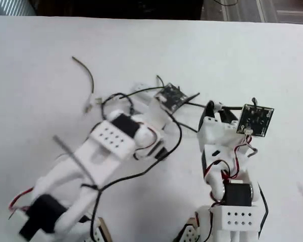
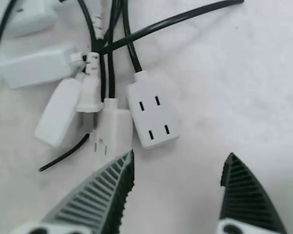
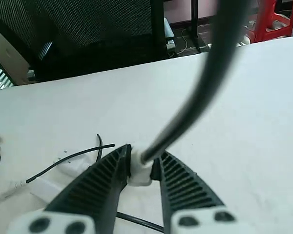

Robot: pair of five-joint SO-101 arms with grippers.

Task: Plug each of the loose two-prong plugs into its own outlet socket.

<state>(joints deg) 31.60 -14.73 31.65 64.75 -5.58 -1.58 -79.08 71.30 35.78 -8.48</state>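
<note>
Held plug: small white plastic two-prong plug (image 3: pixel 139 171) on a thick black cord, pinched at its body between the closed jaws of the right claw (image 3: pixel 141 157).
Handling: probably light, hard and slick. The stiff cord may tug, so hold the body's flat sides.
Loose plug: second white plug (image 2: pixel 112 129), touching the white twin-outlet socket block (image 2: pixel 151 117) among tangled cords.
Left claw (image 2: pixel 179 161): wide open and empty, near the socket block.

One counter (image 1: pixel 40 50) carries two arms, the left arm (image 1: pixel 86 166) and the right arm (image 1: pixel 227 151), each with one hand: left hand (image 2: pixel 179 158), right hand (image 3: pixel 142 153). Six white cord ends (image 2: pixel 36 66) lie tangled; one, a socket (image 2: pixel 153 119), has four slots (image 2: pixel 141 106). A seventh end is one plug (image 3: pixel 139 171).
</note>
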